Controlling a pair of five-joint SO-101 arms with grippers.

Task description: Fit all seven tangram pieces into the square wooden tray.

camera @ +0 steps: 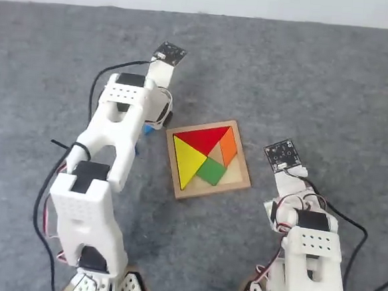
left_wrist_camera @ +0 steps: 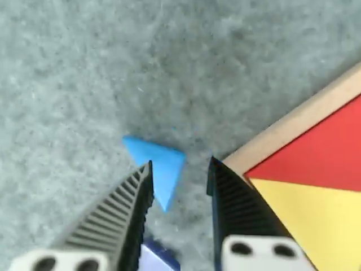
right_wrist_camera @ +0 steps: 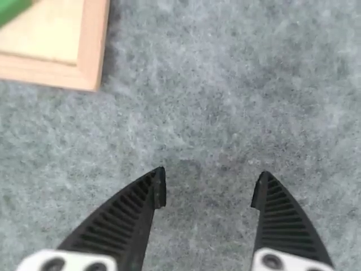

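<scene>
Tangram pieces [camera: 193, 160], four of them, lie flat in the square wooden tray [camera: 215, 191]: a red triangle [camera: 204, 138] along the far side, a yellow triangle [camera: 187, 162] tucked against it, an orange piece [camera: 228, 148] on the right edge and a green square [camera: 211, 171] below. Pale bare wood shows in the near right corner of the tray. Off to the tray's left, a small blue triangle [left_wrist_camera: 159, 162] lies on the fuzzy grey felt surface [camera: 318, 81], just beside the tray's corner. The left end effector [left_wrist_camera: 177, 169] hangs right over it, ribbed black fingers [left_wrist_camera: 132, 209] spread, the blue triangle under the left one's tip. The right end effector [right_wrist_camera: 208, 186] hovers over plain felt near the tray's smooth light rim, fingers spread wide, gripping nothing.
</scene>
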